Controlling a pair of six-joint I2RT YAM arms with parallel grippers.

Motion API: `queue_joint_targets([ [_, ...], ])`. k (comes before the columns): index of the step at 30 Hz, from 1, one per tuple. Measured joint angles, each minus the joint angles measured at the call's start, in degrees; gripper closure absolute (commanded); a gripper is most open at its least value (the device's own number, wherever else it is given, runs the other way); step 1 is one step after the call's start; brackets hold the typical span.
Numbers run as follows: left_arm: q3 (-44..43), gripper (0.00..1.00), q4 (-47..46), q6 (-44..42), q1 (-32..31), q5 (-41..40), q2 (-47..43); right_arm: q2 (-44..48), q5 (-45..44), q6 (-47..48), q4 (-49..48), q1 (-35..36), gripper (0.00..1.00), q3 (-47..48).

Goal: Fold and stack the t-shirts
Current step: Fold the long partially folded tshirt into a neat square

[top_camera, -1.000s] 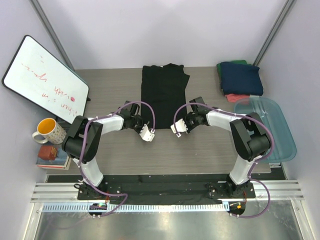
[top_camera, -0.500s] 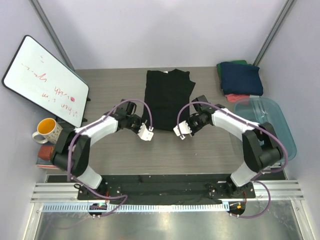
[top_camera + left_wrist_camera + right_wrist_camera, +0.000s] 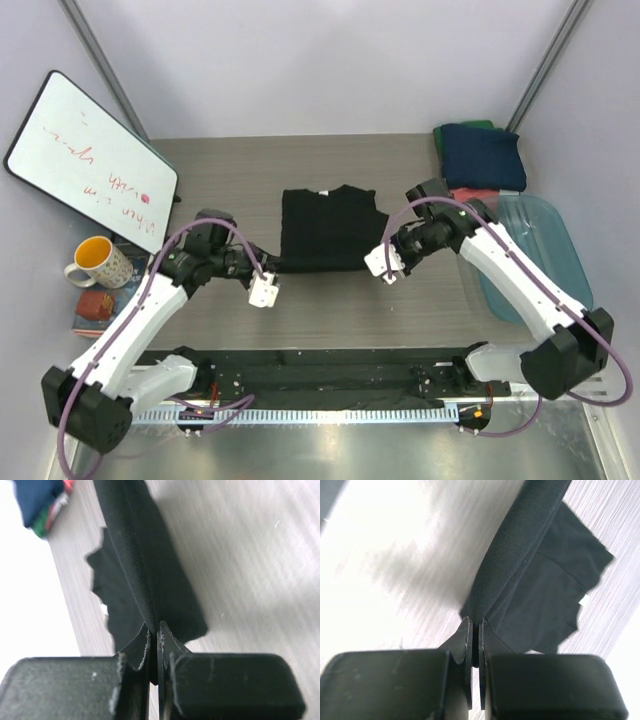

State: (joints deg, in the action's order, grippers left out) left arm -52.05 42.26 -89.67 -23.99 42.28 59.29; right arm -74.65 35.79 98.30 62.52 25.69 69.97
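The left gripper (image 3: 155, 630) is clamped tight on the near left corner of the black t-shirt (image 3: 325, 228), which spreads out beyond its tips over the table (image 3: 220, 180) (a taut fold runs straight out from the jaws). The right gripper (image 3: 475, 627) is closed on the near right corner in the same way. Beyond it and to its right sits the folded pile (image 3: 482, 155), navy on top.

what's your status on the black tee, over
Left tool, right tool shut on near corners of black tee. Rest lies on table. Nothing in the way.
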Motion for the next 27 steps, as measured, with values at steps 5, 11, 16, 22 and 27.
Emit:
queue_joint_targets([
  [5,0.57,1.0,2.34,1.27,-0.02,3.08,-5.29,4.92,1.46,-1.29,3.13,1.44,0.99,0.0],
  [11,1.42,1.0,-1.49,2.97,-0.02,2.67,-1.44,5.11,-0.59,-3.54,0.24,1.68,0.99,-1.38],
  [16,1.42,1.0,-8.0,4.24,0.09,-0.39,6.38,0.11,-5.11,-5.35,-5.68,1.62,0.99,-1.66],
  [22,1.27,1.0,-13.25,5.4,0.31,-2.91,11.43,-6.1,-9.75,-5.99,-14.08,1.18,0.99,-1.7],
  [27,1.18,1.0,-16.22,5.79,1.18,-3.56,12.39,-10.1,-11.52,-6.56,-20.57,0.59,0.99,-1.7],
])
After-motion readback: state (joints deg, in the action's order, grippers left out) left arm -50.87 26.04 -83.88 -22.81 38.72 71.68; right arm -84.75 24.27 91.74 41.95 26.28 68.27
